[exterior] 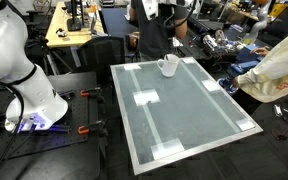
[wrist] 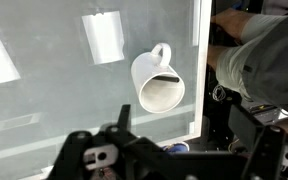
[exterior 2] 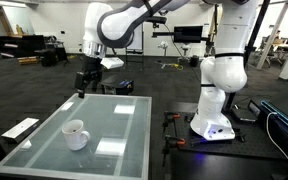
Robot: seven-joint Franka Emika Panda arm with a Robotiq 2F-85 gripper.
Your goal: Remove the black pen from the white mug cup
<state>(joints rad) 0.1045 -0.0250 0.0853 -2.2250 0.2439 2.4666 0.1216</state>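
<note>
Hanging in the air above the worktop (exterior 2: 44,150), the gripper (exterior 2: 86,82) is well apart from the white mug cup (exterior 2: 75,134), toward 12 o'clock from it in an exterior view. The fingers are spread. In the wrist view the gripper (wrist: 122,128) is a dark mass along the 6 o'clock edge, and its tips are clearly apart.

The white mug cup (wrist: 156,85) stands upright on the glass. In the wrist view it lies at about 12 o'clock from the gripper, with its handle toward 12 o'clock and its mouth open to the camera. In an exterior view the white mug cup (exterior: 169,66) is close to the 12 o'clock edge of the worktop (exterior: 184,115).

The black pen can be picked out. A thin dark streak shows inside the mouth of the white mug cup, and it is the pen.

White tape patches (wrist: 102,36) lie flat on the glass, one at 11 o'clock from the white mug cup. A person's clothes and bare skin show at the 3 o'clock side of the wrist view.
</note>
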